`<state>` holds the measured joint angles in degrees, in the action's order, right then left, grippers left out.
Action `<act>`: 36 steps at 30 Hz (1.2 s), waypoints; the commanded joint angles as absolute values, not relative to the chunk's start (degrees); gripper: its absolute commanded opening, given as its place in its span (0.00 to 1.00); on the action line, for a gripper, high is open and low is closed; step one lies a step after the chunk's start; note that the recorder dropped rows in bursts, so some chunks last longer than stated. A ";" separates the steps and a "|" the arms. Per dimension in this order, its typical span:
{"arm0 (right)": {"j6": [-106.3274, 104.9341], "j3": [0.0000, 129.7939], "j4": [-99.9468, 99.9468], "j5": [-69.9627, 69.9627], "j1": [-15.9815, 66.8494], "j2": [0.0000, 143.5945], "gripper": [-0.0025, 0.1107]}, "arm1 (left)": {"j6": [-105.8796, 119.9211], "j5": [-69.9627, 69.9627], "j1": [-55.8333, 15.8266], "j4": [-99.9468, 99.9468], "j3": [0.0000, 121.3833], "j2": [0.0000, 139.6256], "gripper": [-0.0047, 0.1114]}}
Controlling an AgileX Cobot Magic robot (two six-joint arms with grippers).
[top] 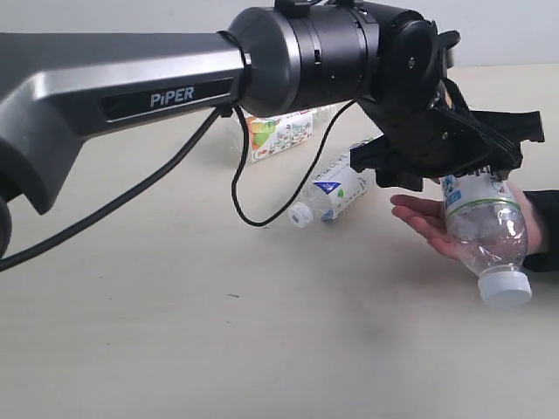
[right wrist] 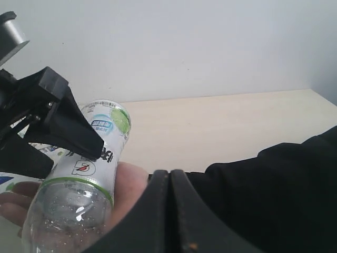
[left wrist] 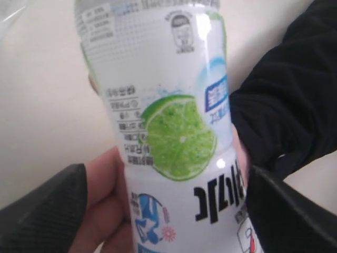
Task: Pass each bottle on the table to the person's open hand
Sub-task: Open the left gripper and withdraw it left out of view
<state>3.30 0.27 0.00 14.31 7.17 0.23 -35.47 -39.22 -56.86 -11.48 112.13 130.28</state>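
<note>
As seen from the exterior camera, the left arm [top: 131,96] is stretched from the left edge across to the right side, above the table [top: 175,332]. Behind the arm, left of centre, a fruit-label bottle [top: 281,133] is noted on the table, partly hidden. Just right of it, near centre, a blue-label bottle [top: 341,190] is recorded lying on its side, its white cap pointing left. Further right, the person's open hand [top: 426,220] is held palm up just over the table, and a lime-label bottle [top: 486,223] is laid against the palm, tilted, with its cap [top: 505,285] lowest. The left gripper [top: 458,157] is set astride the upper end of this bottle. Its jaws are spread wide, and in the left wrist view skin is seen between one finger [left wrist: 45,211] and the bottle, so no grip is read. A black sleeve [top: 546,229] is seen at the right edge. The right gripper [right wrist: 169,179] is seen only by its own wrist camera, jaws pressed fully together, nothing held.
</note>
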 commanded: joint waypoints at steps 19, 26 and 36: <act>3.06 0.00 0.00 13.98 6.99 0.00 0.02 | -13.18 -54.59 -55.94 -8.76 112.54 116.39 0.30; 3.06 0.00 0.00 13.98 6.99 0.00 0.02 | -13.88 -64.31 -55.94 -1.75 112.54 113.21 0.04; 3.06 0.00 0.00 13.98 6.99 0.00 0.02 | -15.63 -52.56 -57.12 5.11 99.74 106.99 0.04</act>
<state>3.30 0.27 0.00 14.31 7.17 0.23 -14.57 -57.69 -56.66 3.01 104.18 110.10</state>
